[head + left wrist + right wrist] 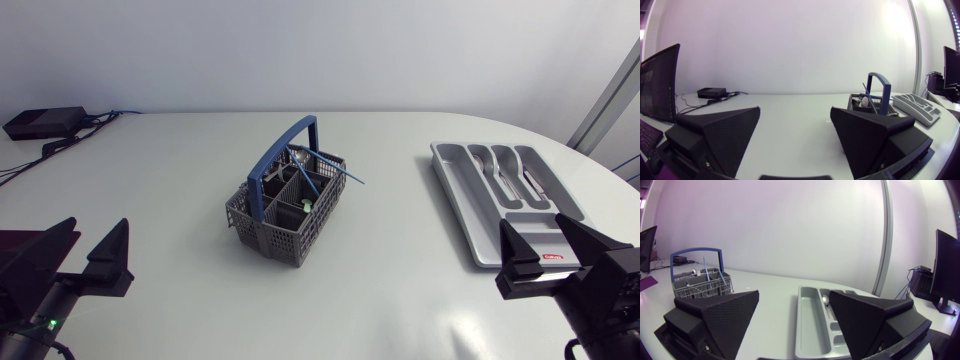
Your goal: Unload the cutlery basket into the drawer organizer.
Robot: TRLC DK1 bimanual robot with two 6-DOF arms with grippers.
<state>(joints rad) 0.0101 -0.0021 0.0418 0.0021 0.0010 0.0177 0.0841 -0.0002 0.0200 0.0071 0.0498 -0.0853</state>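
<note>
The cutlery basket [272,228] is sitting mid-surface [150,200] holding blue-handled cutlery [340,172], the drawer organizer [457,170] is lying at its 3 o'clock for easy dropping, and both jaws are waiting wide open, holding nothing, at 7 and 5 o'clock.

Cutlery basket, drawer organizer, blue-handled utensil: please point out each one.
cutlery basket [262,232]: head view, on its grey mesh front wall.
drawer organizer [460,195]: head view, on its bare long compartment.
blue-handled utensil [345,175]: head view, on the handle sticking out.
</note>
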